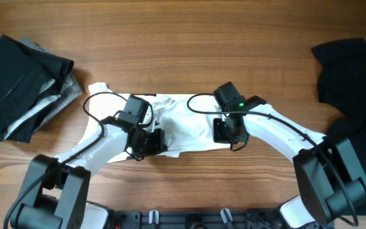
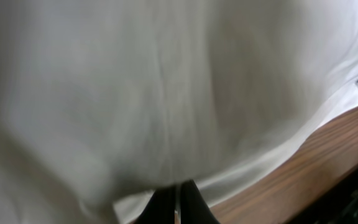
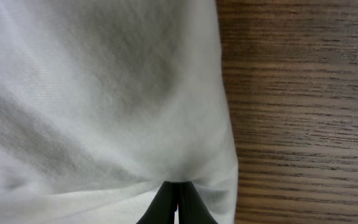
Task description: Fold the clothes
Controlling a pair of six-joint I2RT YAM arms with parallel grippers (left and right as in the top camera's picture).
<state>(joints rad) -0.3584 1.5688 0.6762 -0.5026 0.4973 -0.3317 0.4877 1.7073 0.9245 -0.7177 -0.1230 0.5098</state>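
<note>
A white T-shirt [image 1: 186, 124] lies bunched at the table's middle, between my two arms. My left gripper [image 1: 150, 141] is shut on the middle of its near edge; in the left wrist view the white cloth [image 2: 166, 87] fills the frame above the closed black fingers [image 2: 178, 202]. My right gripper [image 1: 224, 130] is shut on the shirt's right edge; in the right wrist view the cloth [image 3: 104, 93] puckers at the closed fingertips [image 3: 178, 202]. A black garment [image 1: 351, 76] lies at the right edge. The shirt's label is not in view.
A folded stack of black and grey clothes [image 1: 24, 86] sits at the far left. Bare wooden table [image 1: 189, 44] runs along the back, and it shows beside the shirt in the right wrist view [image 3: 303, 93]. Black cables loop over both arms.
</note>
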